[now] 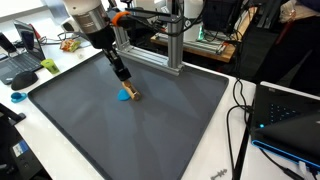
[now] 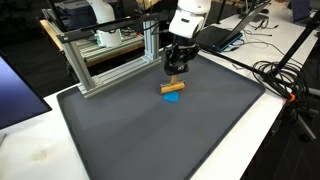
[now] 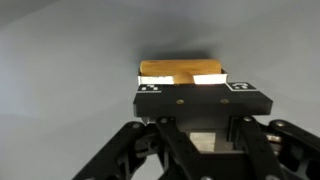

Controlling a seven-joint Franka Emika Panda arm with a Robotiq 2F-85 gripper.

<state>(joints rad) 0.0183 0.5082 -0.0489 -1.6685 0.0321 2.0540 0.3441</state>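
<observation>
Wooden roller (image 2: 174, 87): grasped crosswise in clenched gripper (image 2: 175, 80), above mat (image 2: 150, 140), well inside its edges, directly over blue piece (image 2: 173, 98) lying on mat; contact between them not discernible. Handling: firm, level hold advised; roller judged best centred over blue piece.

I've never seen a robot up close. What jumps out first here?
A big dark mat covers most of the white table, and toward its far side the arm's fingers pinch a small wooden roller. Right beneath the roller lies a bright blue piece, the only vivid colour on the mat. Just behind them stands an aluminium frame.
</observation>
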